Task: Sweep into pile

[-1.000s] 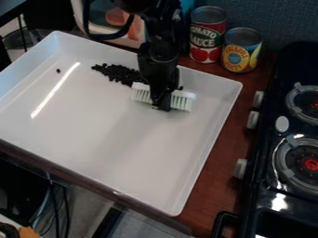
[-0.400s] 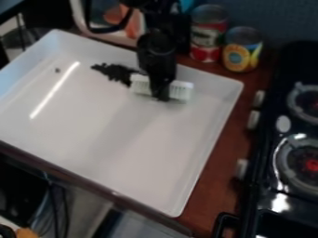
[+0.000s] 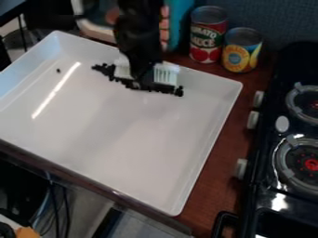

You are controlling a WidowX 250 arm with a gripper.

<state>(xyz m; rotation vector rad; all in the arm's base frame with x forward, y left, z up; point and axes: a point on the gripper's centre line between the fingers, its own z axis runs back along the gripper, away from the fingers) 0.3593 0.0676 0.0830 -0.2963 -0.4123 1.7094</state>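
Near side first: the tray's smooth floor gives beans little to stop them, so a fast stroke this way could send some rolling out loose. Stove is off to the view's right, beyond the tray edge, prob. no risk. One stray sits by itself near the tray's left side, well apart from the rest; easy to miss b/c it's outside the brush's path, & w/o it the pile isn't complete. Farther back, the beans lie in a long, slanting band along the brush's near side, w/ it lifted above them as far as I can tell. Band runs past both brush ends, so a straight pull could leave the end ones behind or spread them wider; prob. needs strokes in from the ends. Brush is toward the tray's far side, jaws of the gripper clamped on its middle. Off-centre drag could twist it in that grip; riding too high, bristles skip over beans; too low, they bend & flick them. Far wall is close behind, so backing up could snag the brush. Cans stand just past the tray, poss. bump if the arm swings wide.
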